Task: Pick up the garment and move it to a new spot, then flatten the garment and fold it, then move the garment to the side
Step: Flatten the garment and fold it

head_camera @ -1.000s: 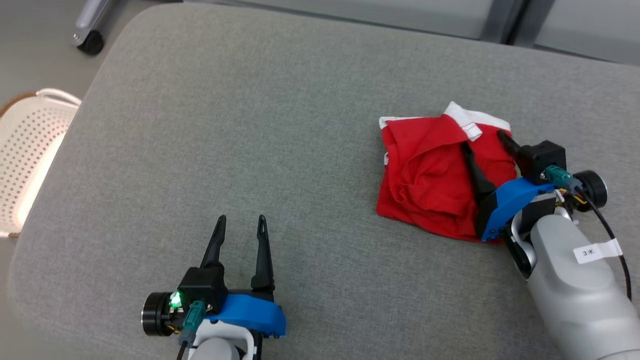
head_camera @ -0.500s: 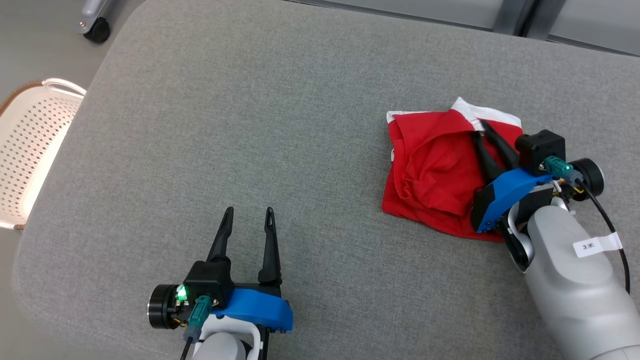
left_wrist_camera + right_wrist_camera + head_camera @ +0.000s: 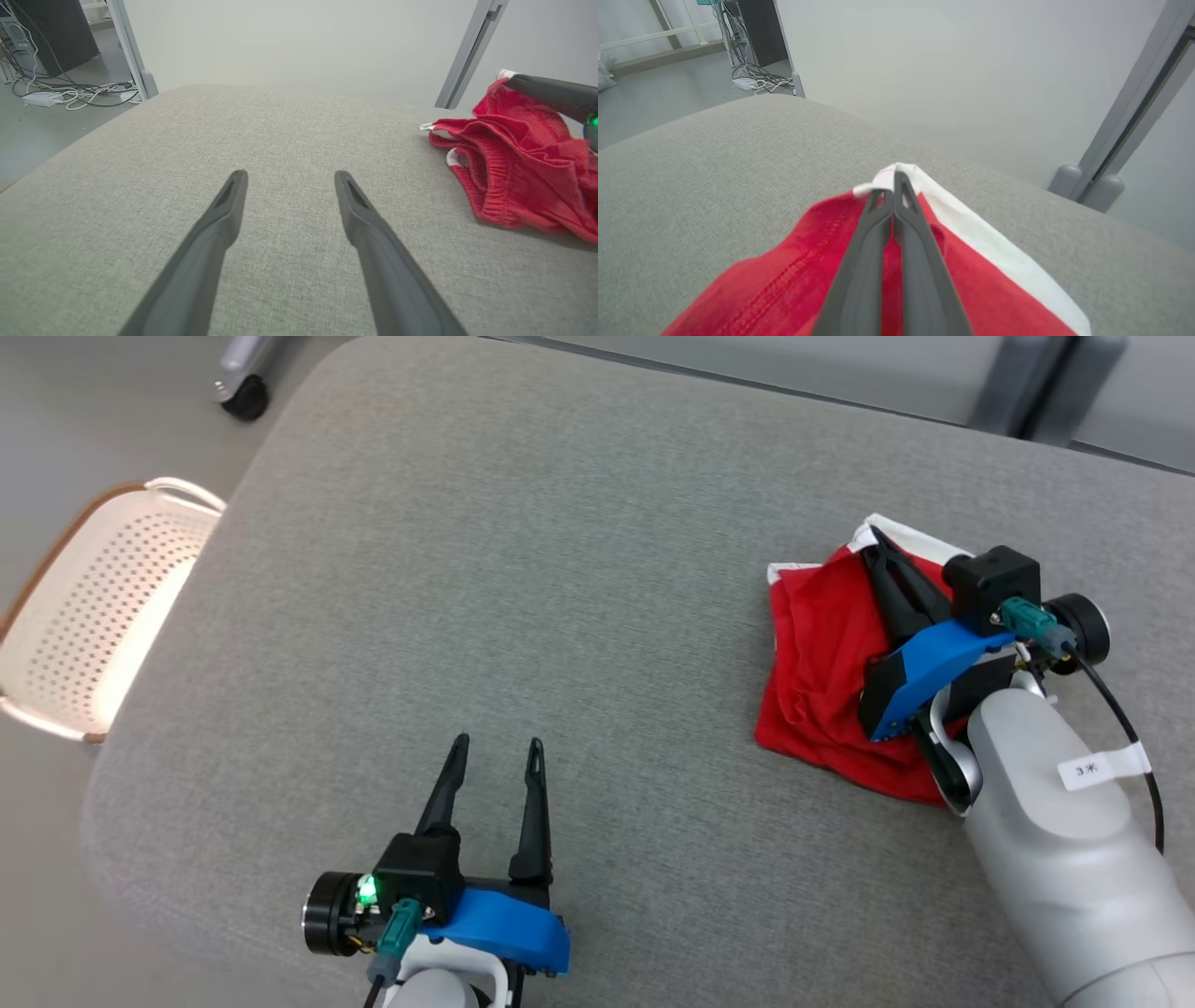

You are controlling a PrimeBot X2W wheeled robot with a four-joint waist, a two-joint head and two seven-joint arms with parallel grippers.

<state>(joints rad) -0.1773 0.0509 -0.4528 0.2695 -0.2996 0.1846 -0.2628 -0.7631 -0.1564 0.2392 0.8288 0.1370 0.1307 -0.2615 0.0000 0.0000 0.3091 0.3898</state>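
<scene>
Over on the far right of the cushion (image 3: 560, 569) sits the garment (image 3: 817, 653), a bunched red thing with white trim (image 3: 971, 233), and the right gripper (image 3: 874, 532) has its fingers pinched fully together on a fold right by that trim. From the right wrist view you can see red cloth squeezed between the fingers, with the white edge poking out at the tips.

What worries me: that's a small bite, right at the edge. If it only caught one layer, I'd guess a lift lets the rest unfurl and drag across the cushion, or the hem just slides out of the tips. The cushion fabric looks grippy too, so moving it low could tug the cloth loose. Can't tell how many layers are actually in the pinch.

Pose-wise, the right forearm (image 3: 1055, 840) comes in from the near right, wrist tipped so the fingers lie low over the garment and point far-left. The left gripper (image 3: 498, 742) sits near, left of centre, well apart from the garment, fingers spread wide, pointing far, holding nothing, just above bare cushion
</scene>
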